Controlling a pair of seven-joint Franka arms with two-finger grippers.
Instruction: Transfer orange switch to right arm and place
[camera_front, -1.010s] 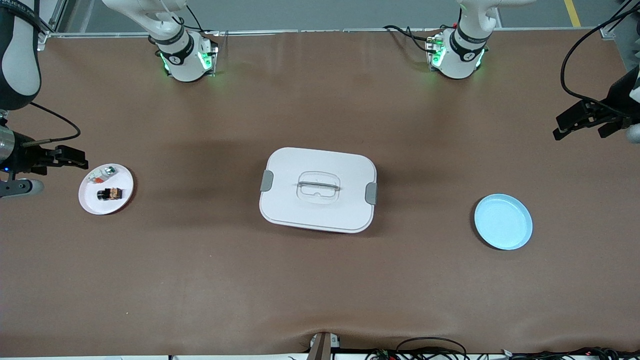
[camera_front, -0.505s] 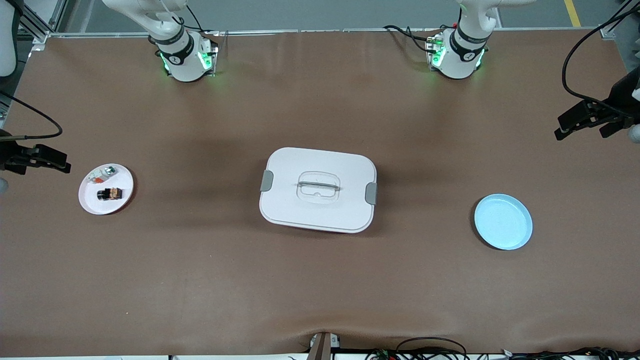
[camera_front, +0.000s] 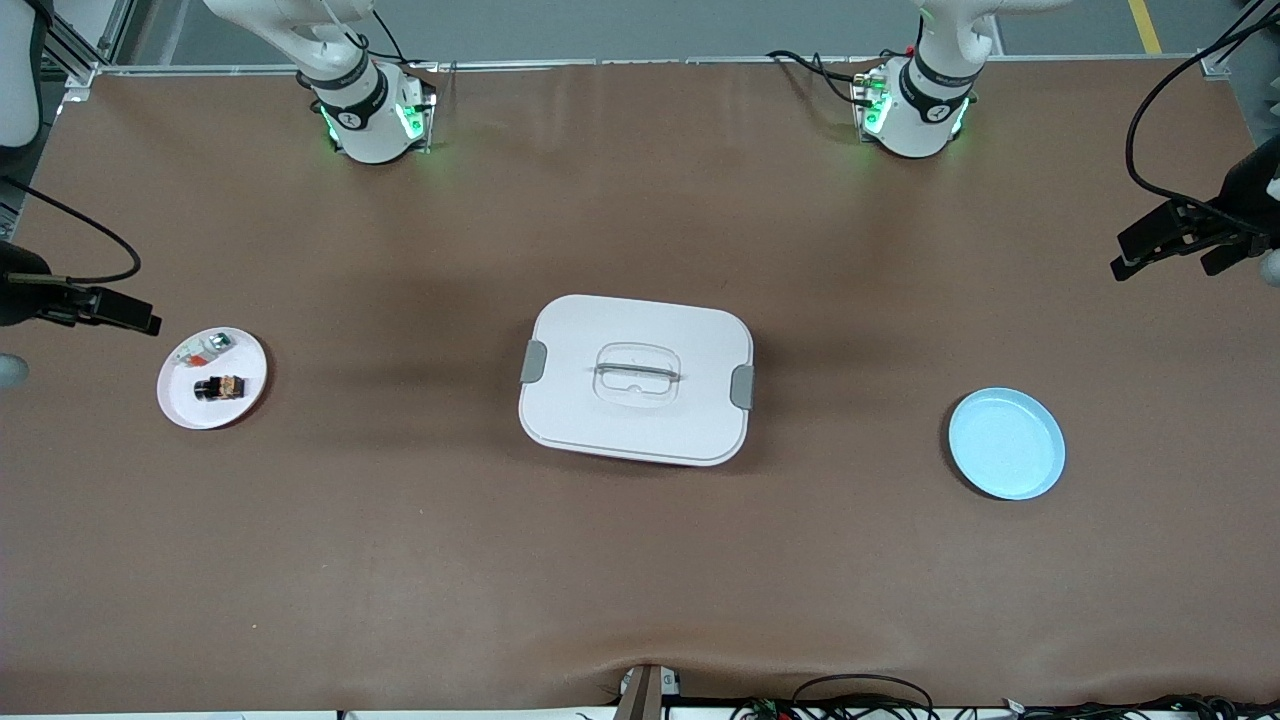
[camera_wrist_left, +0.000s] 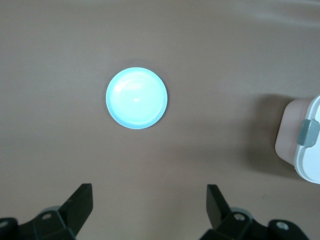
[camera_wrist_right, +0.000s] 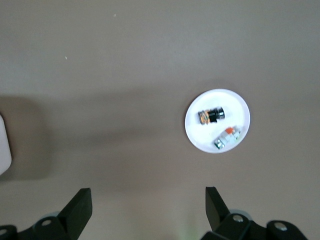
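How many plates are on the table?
2. A white plate toward the right arm's end holds two small parts; a bare blue plate sits toward the left arm's end. The closed white box could hide more.

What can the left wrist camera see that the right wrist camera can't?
Only the left wrist view shows the round light-blue plate, empty, below the open left claw.

Only the right wrist view shows the round white plate holding the tiny black orange-faced switch and a small white-and-orange piece, below the open right claw.

Both show the brown table.
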